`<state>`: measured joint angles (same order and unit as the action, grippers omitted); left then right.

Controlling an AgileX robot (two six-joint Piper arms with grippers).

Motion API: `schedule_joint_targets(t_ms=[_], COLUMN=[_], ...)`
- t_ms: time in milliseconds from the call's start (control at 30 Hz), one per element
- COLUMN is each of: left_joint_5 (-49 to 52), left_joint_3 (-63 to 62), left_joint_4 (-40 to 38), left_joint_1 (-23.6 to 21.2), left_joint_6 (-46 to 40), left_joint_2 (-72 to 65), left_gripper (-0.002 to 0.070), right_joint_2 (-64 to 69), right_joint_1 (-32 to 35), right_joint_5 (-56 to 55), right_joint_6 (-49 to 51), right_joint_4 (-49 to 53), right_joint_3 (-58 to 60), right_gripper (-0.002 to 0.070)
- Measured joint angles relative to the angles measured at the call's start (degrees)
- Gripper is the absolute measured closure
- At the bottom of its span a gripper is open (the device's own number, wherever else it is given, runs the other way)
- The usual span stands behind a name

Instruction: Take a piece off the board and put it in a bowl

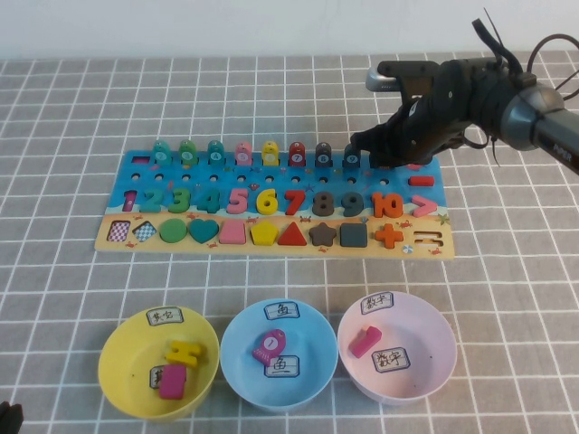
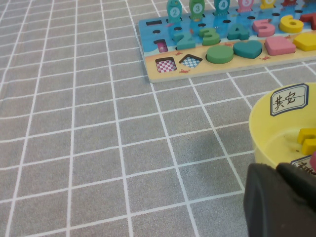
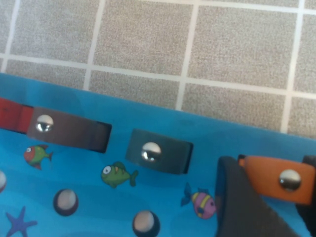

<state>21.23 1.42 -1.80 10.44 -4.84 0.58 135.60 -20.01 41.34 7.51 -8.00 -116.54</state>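
The piece (image 3: pixel 279 177) stands on the board's (image 1: pixel 145 237) far right top row, my right gripper (image 3: pixel 269 197) around it, pinch not confirmed. Left gripper (image 2: pixel 279 202) sits by the yellow bowl (image 2: pixel 276 133), fingers shut.

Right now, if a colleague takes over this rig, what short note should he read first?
Right gripper: down at the far right end of the board, at the orange piece, which is not lifted yet.
Left gripper: parked raised beside the yellow bowl.
Blue bowl: middle of the three, holds only a pink fish token.
Done: the approach.
Left: grasp the piece, lift it, carry it to the blue bowl, release.
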Motion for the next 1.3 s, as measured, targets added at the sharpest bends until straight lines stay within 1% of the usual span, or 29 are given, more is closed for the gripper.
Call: schedule_joint_targets(t_ms=[633,833,967,1133,1300], left_joint_5=[0.0,0.0,0.0,0.0,0.0], left_joint_3=[0.0,0.0,0.0,0.0,0.0], left_joint_4=[0.0,0.0,0.0,0.0,0.0], left_joint_1=[0.0,0.0,0.0,0.0,0.0], left_joint_6=[0.0,0.0,0.0,0.0,0.0], left_joint_2=[0.0,0.0,0.0,0.0,0.0], left_gripper=[0.0676,0.0676,0.0676,0.0676,0.0676], right_joint_2=[-2.6,-7.1,-11.0,-18.1,-28.2], right_joint_1=[0.1,0.1,-1.3,-4.4,-8.3], right_joint_5=[0.0,4.9,9.4,10.6,8.8], right_joint_6=[0.0,0.0,0.0,0.0,0.0], right_joint_4=[1.9,2.4,3.1,3.2,3.3], right_joint_3=[0.0,0.0,0.6,8.6,22.7], right_gripper=[0.0459,0.0459,0.0459,0.0459,0.046])
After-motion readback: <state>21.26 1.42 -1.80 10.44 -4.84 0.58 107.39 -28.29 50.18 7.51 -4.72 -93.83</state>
